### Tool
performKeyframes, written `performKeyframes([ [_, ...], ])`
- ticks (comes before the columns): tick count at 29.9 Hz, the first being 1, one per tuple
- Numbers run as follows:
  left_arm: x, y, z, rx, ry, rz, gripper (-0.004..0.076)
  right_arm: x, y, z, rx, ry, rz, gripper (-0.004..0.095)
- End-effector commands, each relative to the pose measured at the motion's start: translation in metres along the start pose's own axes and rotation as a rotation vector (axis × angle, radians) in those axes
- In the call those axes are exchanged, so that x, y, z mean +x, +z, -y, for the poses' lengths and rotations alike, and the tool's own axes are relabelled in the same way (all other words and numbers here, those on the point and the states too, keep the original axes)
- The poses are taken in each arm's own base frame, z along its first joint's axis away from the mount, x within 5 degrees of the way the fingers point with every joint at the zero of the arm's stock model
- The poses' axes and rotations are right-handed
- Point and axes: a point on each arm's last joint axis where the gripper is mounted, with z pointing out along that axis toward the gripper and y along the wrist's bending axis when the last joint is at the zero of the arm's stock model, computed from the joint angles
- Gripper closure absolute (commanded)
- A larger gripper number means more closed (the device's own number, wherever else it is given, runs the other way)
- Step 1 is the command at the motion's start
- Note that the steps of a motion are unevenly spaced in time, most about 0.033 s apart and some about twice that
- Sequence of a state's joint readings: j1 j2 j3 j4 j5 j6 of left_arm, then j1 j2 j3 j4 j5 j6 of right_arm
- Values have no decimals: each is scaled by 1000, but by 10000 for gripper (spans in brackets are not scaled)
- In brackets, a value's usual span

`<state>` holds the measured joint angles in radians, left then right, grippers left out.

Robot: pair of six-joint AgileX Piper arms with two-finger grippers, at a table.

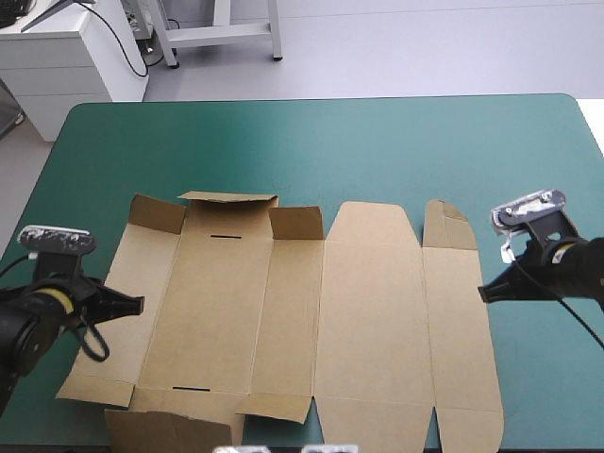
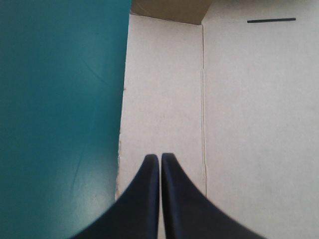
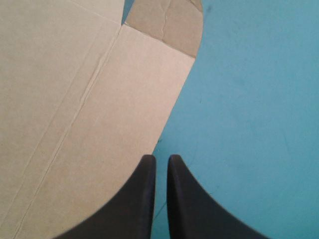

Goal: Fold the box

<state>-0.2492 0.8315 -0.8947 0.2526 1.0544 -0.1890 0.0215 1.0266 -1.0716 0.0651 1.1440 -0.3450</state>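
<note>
Box point(image 1: 368, 311) is lying nearly flat on the table point(image 1: 283, 142), left gripper point(image 1: 132, 305) and right gripper point(image 1: 489, 290) hovering at its side edges, left pressed together, right slightly apart, both empty; folding appears barely begun, side panel needing lifting next.

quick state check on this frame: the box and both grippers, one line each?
box: unfolded sheet, mostly flat on the table; short far flaps on its left half tilted up.
left gripper: shut, holding nothing, over the box's left panel.
right gripper: slightly open, holding nothing, at the box's right edge.
</note>
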Motion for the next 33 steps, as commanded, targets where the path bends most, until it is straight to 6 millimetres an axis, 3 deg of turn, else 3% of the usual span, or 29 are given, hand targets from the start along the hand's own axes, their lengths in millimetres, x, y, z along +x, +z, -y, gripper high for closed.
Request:
performKeyframes([
  [1, -32, 13, 2, -26, 24, 15, 730, 20, -7, -1, 27, 63, 89, 840],
  [5, -51, 42, 5, -36, 27, -74, 724, 43, -1, -6, 22, 116, 104, 852],
  [10, -63, 57, -18, 75, -88, -124, 707, 59, 3, -12, 9, 135, 98, 886],
  [16, -48, 61, -75, 166, -298, -157, 708, 59, 8, -17, -41, 173, 134, 888],
  [21, -32, 65, -110, 221, -431, -183, 708, 55, 7, -19, -71, 176, 186, 888],
  [33, -19, 95, -124, 303, -409, -318, 700, 53, 6, -19, -68, 163, 209, 888],
])
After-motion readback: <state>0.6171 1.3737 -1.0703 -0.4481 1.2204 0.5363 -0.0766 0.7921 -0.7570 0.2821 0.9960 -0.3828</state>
